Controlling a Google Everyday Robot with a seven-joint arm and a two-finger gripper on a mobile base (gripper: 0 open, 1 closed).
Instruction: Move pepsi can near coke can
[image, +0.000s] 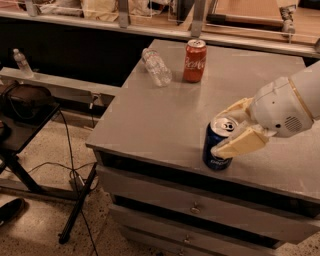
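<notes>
The pepsi can (216, 150), dark blue with a silver top, stands upright near the front edge of the grey table (150, 120). My gripper (223, 131) reaches in from the right, its two cream fingers (240, 143) on either side of the can's upper part, still closing. The can still rests on the table. The coke can (194, 61), red with white script, stands upright at the back of the table, well apart from the pepsi can.
A clear plastic bottle (156, 66) lies on its side left of the coke can. The table has drawers below its front edge (200, 207). A dark stand with cables (30, 107) is on the floor at the left. A shelf rail runs behind.
</notes>
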